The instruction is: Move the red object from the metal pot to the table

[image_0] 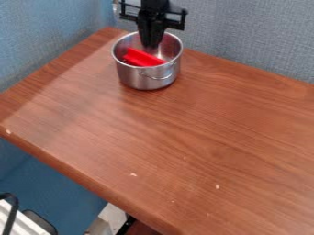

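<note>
Camera view: the pot (149, 80) stands upright toward the far left of the table (185, 147), and the red block (143, 58) lies inside it, slanting from the far left down to the near right. The gripper (151, 44) is over the pot's opening, its fingers pointing down and close together, with their tips by the far side of the block. I see no red between them, so the jaws look closed on nothing, and the block appears to rest in the pot.

The step in hand, as I judge it, is getting a proper grip. That calls for lifting clear of the block, spreading the fingers, then shifting a little nearer so that they come down on both long sides, around the middle. Closing across the narrow width should hold better than pinching an end, which could let the block swing or slip. Go down gently: a finger catching the rim or the wire handle (154, 76) could drag the pot. Once gripped, lift straight up past the rim before moving to the table.
</note>
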### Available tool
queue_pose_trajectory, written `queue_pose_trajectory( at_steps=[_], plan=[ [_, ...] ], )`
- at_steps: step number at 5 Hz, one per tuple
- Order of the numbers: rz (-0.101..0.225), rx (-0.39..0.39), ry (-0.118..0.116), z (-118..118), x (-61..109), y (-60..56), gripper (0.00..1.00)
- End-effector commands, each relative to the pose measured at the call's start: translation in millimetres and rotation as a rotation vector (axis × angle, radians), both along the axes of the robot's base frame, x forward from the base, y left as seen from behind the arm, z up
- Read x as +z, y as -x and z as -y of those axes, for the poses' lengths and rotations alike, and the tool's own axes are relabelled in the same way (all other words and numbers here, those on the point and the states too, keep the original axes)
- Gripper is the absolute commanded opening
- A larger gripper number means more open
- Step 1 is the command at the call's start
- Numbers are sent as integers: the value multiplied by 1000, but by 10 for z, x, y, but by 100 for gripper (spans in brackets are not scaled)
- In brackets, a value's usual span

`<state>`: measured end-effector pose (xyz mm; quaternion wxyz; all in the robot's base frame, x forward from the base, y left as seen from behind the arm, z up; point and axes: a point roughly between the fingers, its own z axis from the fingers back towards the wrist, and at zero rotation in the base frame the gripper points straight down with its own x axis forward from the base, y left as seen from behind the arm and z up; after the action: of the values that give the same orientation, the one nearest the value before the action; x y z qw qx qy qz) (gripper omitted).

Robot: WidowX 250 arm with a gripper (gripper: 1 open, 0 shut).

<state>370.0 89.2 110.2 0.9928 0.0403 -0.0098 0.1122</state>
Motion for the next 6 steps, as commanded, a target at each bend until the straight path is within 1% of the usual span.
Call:
queue_pose_trajectory(
  at_steps=[1,2,3,4,5,6],
  plan=[
    [142,-39,-3,-42,655,12,0],
    [147,-63,12,-78,882,55,0],
    [122,33,7,-111,694,-4,100],
    [91,39,10,-74,561,-16,100],
    [88,52,10,85,430,4,100],
    [110,55,15,231,373,7,100]
  ],
)
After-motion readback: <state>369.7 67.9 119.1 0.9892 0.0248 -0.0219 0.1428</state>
